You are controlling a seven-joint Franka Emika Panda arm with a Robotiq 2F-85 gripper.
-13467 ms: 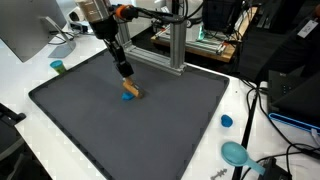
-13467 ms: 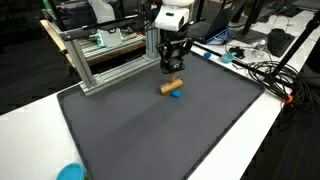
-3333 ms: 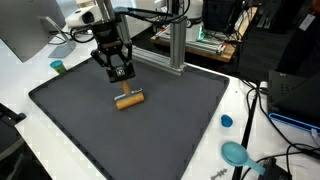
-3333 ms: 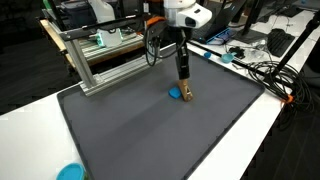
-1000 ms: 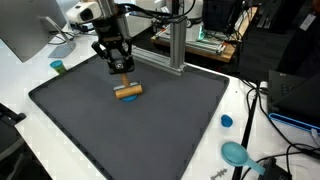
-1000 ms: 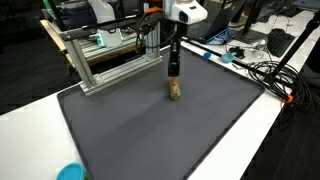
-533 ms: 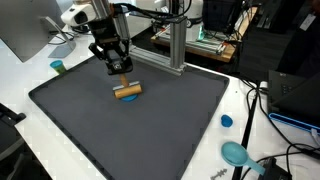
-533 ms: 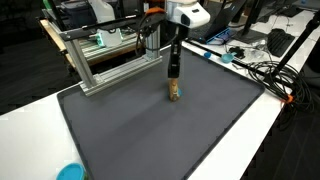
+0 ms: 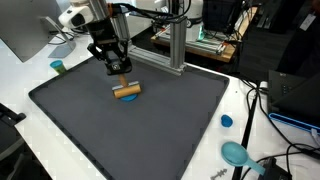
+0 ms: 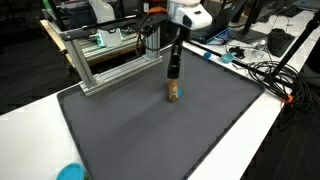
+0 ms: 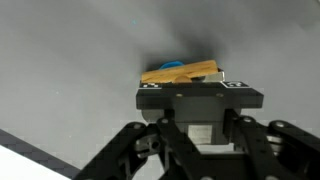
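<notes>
Wooden and pale brown, the roller (image 9: 127,91) lay on its side on the dark grey mat (image 9: 150,135). It rested across a small blue piece (image 11: 173,65), whose rounded edge showed behind it in the wrist view. The gripper (image 9: 119,70) held the roller by its handle with its fingers pointing down at the mat, on the side toward the metal frame (image 9: 176,45). In an exterior view the gripper (image 10: 172,73) was seen edge-on, straight over the roller (image 10: 174,90) and close to its top. In the wrist view the roller (image 11: 182,72) lay level just beyond the gripper's black body and a little to one side of its middle, its handle between the fingers. The fingertips were near the middle of that view and were too small to read in both exterior views, but the gripper was closed on the handle. On the white table (image 9: 35,68) a blue cup (image 9: 57,67) stood near one corner of the mat, well apart from the roller. A blue cap (image 9: 227,121) lay on the table beyond the opposite edge of the mat.
</notes>
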